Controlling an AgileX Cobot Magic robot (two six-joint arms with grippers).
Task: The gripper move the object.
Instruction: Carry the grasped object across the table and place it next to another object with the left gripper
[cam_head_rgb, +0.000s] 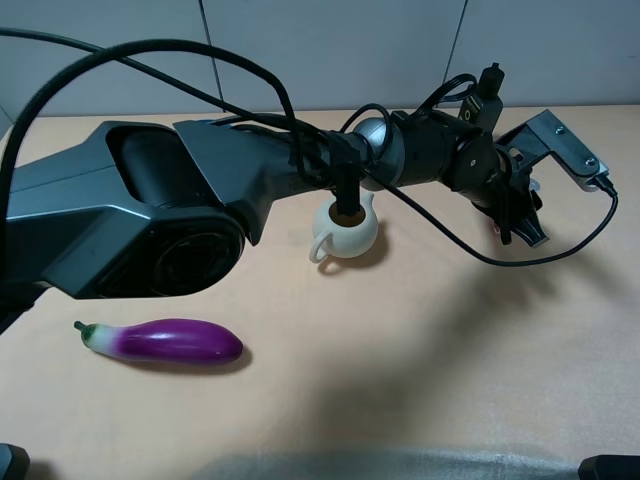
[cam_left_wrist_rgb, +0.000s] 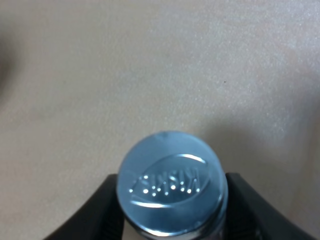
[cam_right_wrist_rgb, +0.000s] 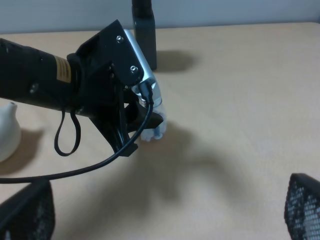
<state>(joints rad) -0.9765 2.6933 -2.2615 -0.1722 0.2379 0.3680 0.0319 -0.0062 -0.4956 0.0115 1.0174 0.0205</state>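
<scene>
Purple and glossy, with a white and green stem end, one eggplant (cam_head_rgb: 165, 342) lies near the front left corner of the tan table (cam_head_rgb: 450, 380). Farther back, about the middle of the table, stands one cream teapot (cam_head_rgb: 347, 228), its top partly hidden by the long left arm. Beyond that, toward the far right corner, the left gripper (cam_head_rgb: 512, 215) points down at the table. The small bottle (cam_left_wrist_rgb: 172, 190) sits between its two black fingers (cam_left_wrist_rgb: 102, 210), which close against its sides just below the silver cap, so the gripper is clamped on it. Whether the bottle's base touches the table or hangs just clear of it cannot be told. At the far edge, behind the gripper, stands one taller dark bottle (cam_right_wrist_rgb: 144, 30), apart from the small one. The right gripper (cam_right_wrist_rgb: 165, 200) hangs back from all this, its fingers spread wide with nothing between them.

The step in hand looks like carrying the small bottle to a new spot. To do it well the grip needs to be firm, since the hold is high, close to the cap, and the body could swing. A straight lift before any sideways travel would avoid dragging, and the path should steer clear of the dark bottle and the teapot.

Count: one eggplant, one teapot, one small bottle, one dark bottle, two grippers.
</scene>
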